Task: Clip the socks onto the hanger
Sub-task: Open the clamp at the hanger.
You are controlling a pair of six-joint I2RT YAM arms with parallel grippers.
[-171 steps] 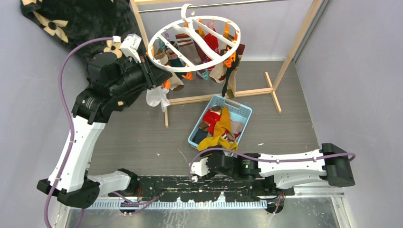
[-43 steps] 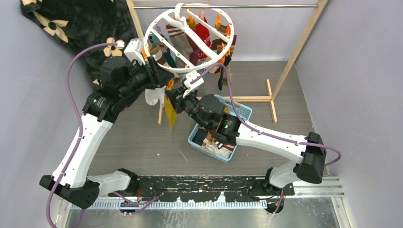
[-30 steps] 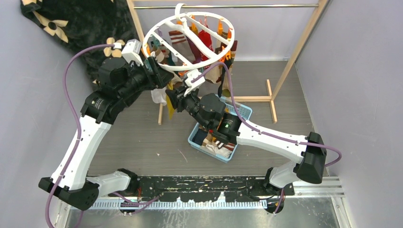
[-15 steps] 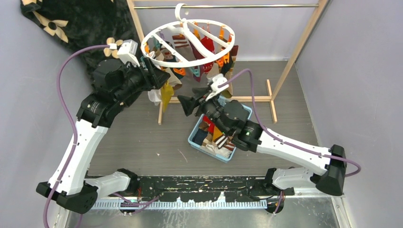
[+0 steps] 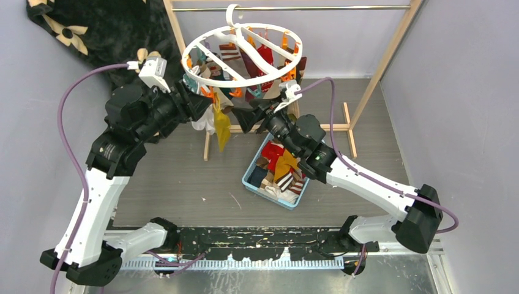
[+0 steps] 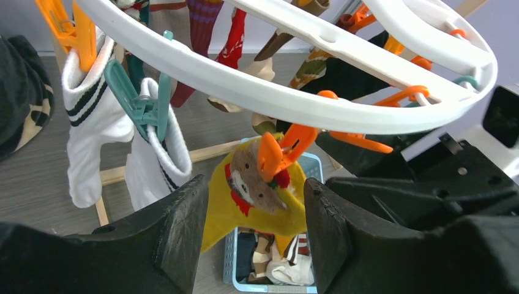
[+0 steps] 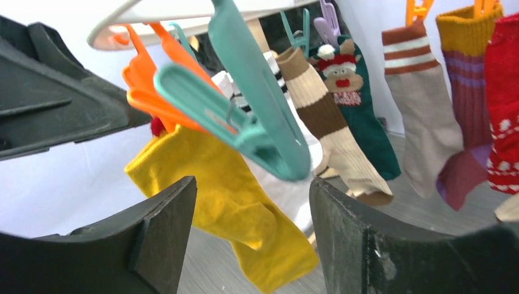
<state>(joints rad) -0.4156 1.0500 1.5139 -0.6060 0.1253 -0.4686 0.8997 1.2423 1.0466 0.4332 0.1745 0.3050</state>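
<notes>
The white ring hanger hangs from the rack bar with several socks clipped under it. A mustard yellow sock hangs from an orange clip at the ring's near left; it also shows in the right wrist view. My left gripper is open and empty, just left of that sock, jaws either side of it in its wrist view. My right gripper is open and empty, just right of the sock. White socks hang from orange and teal clips beside it.
A light blue basket of loose socks sits on the floor below the right arm. The wooden rack frame stands round the hanger. A black flowered blanket hangs at the back left. A teal clip dangles close before the right wrist camera.
The yellow sock went from the right gripper to an orange clip on the ring. The right gripper let go and drew back right; the left gripper backed off slightly left.
</notes>
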